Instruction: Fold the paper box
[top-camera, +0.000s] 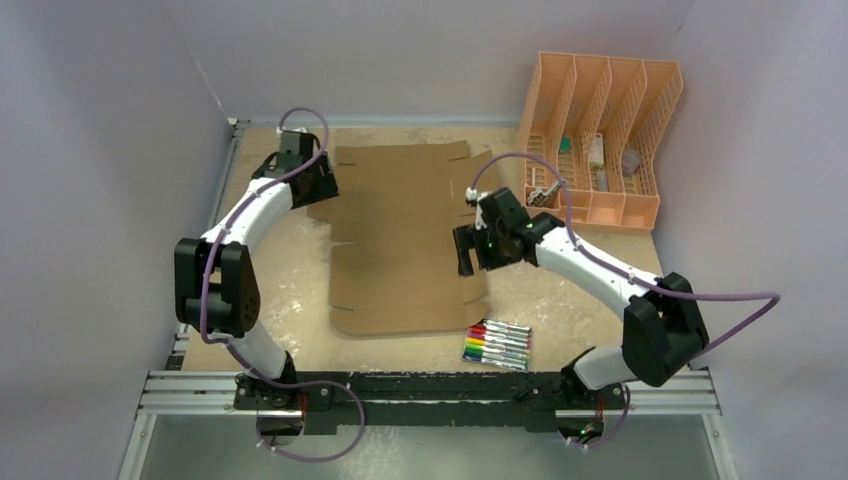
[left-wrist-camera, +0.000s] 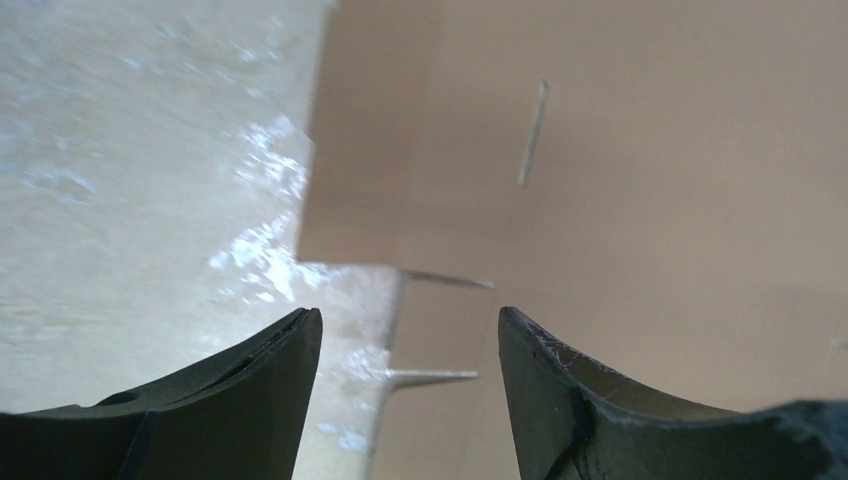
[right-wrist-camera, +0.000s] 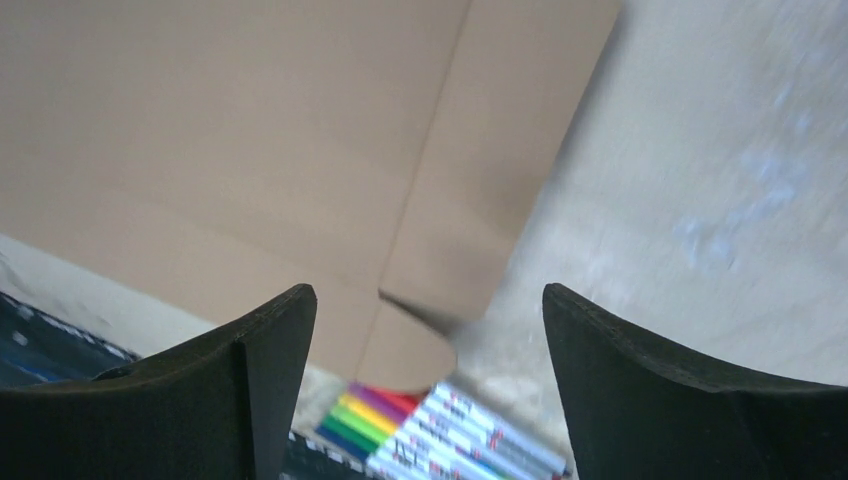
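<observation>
The paper box (top-camera: 405, 240) is a flat brown cardboard sheet with flaps and slits, lying in the middle of the table. My left gripper (top-camera: 318, 192) hovers over its far left edge, open, with nothing between the fingers; the notched edge of the paper box (left-wrist-camera: 600, 200) shows below the left gripper (left-wrist-camera: 410, 325). My right gripper (top-camera: 467, 255) hangs over the sheet's right edge, open and empty. In the right wrist view the paper box (right-wrist-camera: 250, 150) and its rounded tab lie under the right gripper (right-wrist-camera: 430, 300).
A peach slotted organizer (top-camera: 598, 140) with small items stands at the back right. A row of coloured markers (top-camera: 497, 345) lies near the front edge, right of the sheet, and the markers (right-wrist-camera: 440, 430) show under the right gripper. The arm bases sit on the front rail (top-camera: 430, 390).
</observation>
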